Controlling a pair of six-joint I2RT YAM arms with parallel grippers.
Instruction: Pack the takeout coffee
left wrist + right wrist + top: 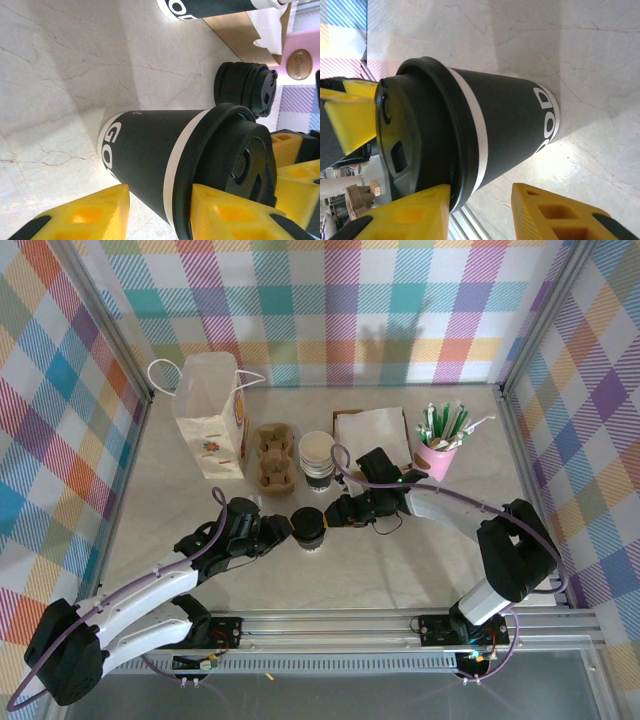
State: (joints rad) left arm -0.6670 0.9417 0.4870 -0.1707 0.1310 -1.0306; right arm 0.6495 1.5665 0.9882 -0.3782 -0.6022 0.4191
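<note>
The takeout coffee [308, 527] stands upright at the table's middle front. It is a dark cup with white print and a black lid [250, 165]. My left gripper [283, 530] is against its left side and my right gripper [335, 512] against its right. In the left wrist view the cup [150, 150] fills the space ahead of the gripper [160, 200]. One yellow finger [230, 215] touches the lid's rim and the other sits beside the lower wall. In the right wrist view one finger [405, 215] of the gripper [481, 192] touches the rim of the cup [505, 120]. The other finger hangs free over the table. Both sets of jaws stand apart.
A white paper bag [210, 430] stands at the back left, with a brown cup carrier [273, 458] and a stack of lidless cups [318, 455] beside it. Napkins [372, 432] and a pink cup of straws [437, 450] are at the back right. A stack of black lids [245, 90] sits behind the cup.
</note>
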